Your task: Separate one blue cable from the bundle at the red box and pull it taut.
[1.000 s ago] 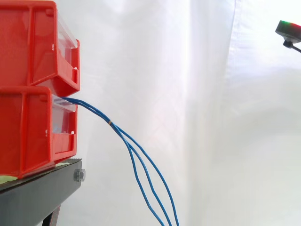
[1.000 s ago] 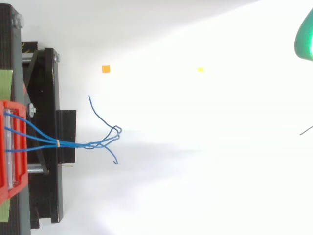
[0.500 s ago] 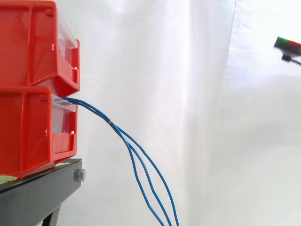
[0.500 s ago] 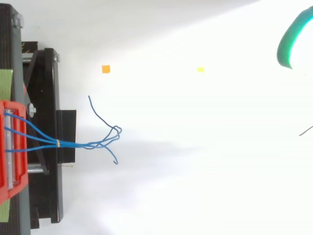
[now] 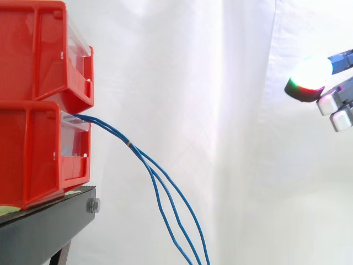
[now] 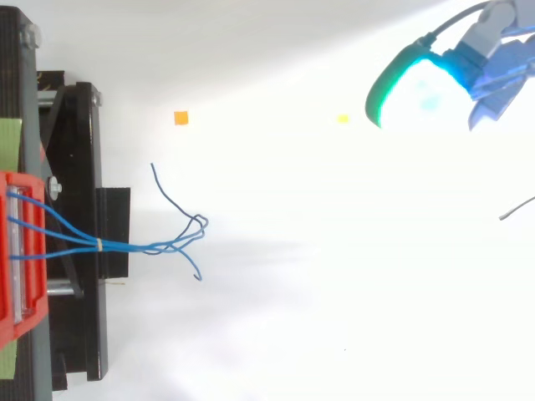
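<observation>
Three blue cables (image 5: 165,193) come out of the lower red bin (image 5: 33,154), tied together by a small band (image 5: 129,144), and hang slack down past the bottom of the side view. From above, the cables (image 6: 134,246) fan out into loose curled ends on the white floor. My hand (image 5: 311,77) comes in at the right edge, far from the cables, at about the height of the upper red bin (image 5: 33,49). The hand (image 6: 485,50) is open, its glowing fingertips (image 6: 418,83) pointing towards the bins with nothing in them.
The bins stand on a black stand (image 5: 44,226) at the left. An orange marker (image 6: 180,118) and a yellow marker (image 6: 342,119) lie on the white floor. A thin grey wire (image 6: 518,209) shows at the right edge. A white curtain hangs behind.
My hand has moved in from the right edge towards the cables and come lower in the side view. The cables have not moved.
</observation>
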Available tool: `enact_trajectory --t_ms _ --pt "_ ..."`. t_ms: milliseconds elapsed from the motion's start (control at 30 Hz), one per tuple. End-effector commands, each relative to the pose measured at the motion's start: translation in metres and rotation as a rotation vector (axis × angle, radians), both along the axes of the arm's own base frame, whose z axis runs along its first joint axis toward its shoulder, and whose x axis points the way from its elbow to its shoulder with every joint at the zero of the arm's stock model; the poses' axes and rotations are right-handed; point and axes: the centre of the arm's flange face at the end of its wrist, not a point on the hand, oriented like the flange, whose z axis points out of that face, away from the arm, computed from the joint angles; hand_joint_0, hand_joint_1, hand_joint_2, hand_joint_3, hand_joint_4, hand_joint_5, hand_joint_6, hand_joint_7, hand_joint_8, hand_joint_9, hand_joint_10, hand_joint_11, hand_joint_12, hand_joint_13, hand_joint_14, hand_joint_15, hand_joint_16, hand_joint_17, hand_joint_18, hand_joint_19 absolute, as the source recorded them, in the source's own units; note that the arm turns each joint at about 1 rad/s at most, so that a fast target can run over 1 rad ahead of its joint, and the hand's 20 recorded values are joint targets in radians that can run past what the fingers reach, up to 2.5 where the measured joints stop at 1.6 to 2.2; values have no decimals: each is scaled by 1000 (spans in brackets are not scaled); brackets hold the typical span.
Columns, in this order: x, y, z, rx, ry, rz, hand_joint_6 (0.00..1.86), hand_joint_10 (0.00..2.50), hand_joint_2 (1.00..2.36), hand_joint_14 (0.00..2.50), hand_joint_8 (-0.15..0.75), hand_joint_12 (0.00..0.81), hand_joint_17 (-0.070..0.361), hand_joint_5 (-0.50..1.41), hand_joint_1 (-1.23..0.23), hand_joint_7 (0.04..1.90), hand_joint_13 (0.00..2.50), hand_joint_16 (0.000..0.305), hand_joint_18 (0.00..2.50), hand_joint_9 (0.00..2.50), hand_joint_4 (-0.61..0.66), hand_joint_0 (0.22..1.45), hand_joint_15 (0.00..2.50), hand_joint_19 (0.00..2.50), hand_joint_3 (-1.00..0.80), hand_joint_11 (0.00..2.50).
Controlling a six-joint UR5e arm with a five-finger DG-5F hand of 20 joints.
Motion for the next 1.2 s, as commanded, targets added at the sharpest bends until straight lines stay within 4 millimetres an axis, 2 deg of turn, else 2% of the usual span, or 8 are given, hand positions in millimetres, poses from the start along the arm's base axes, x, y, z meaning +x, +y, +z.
enact_trajectory --t_ms 0,433,533,600,767,1167 --pt "6 9 -6 -33 -1 -14 502 7 1000 13 364 398 118 -232 -624 776 617 52 688 511 342 555 410 585 -491 454" --pt "38 30 -52 -41 12 -44 502 7 1000 13 364 395 117 -213 -628 786 612 52 685 512 384 558 408 580 -496 459" --pt "42 33 -66 -41 31 -44 502 9 1000 13 367 395 117 -211 -629 790 613 52 685 521 388 557 407 578 -494 461" --pt "47 34 -83 -22 45 -43 502 9 1000 12 369 396 117 -211 -629 791 613 52 685 522 388 558 410 580 -494 459" --pt "60 36 -101 28 -2 -52 502 7 1000 13 366 397 117 -210 -629 791 610 52 684 522 389 558 408 578 -496 466" --pt "62 39 -99 8 -21 -70 502 9 1000 12 368 398 117 -210 -629 792 610 52 682 525 388 558 403 577 -493 454"
